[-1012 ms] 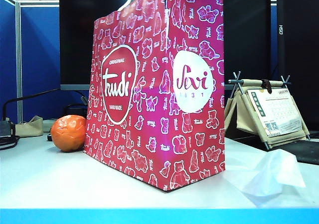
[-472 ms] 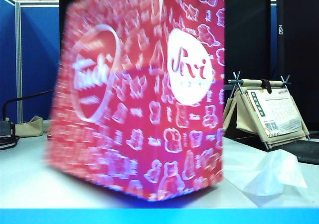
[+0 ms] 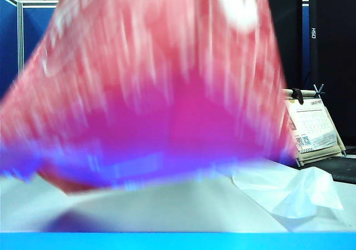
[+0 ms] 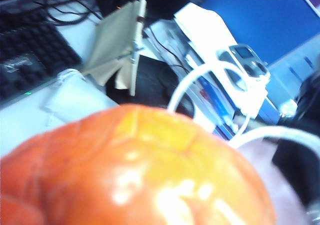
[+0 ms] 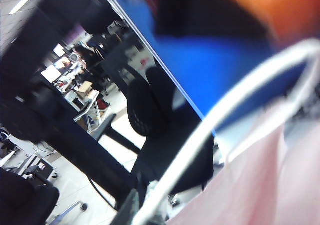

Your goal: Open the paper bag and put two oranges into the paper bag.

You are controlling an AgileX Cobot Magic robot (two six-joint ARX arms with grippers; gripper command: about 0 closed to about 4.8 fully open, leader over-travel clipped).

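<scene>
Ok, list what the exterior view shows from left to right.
Blue partition panel → motion-blurred paper bag, tipped and filling most of the frame → crumpled white sheet on the table → desk calendar on its stand. Neither claw shows in this view.

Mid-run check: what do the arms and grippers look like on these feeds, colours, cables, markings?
Nothing of them shows. In the exterior view the blurred paper bag covers where both arms work. An orange fills the left wrist view, with no left gripper fingers in frame. The right wrist view shows the bag's white handle and pale wall with the office beyond, no right gripper.
</scene>
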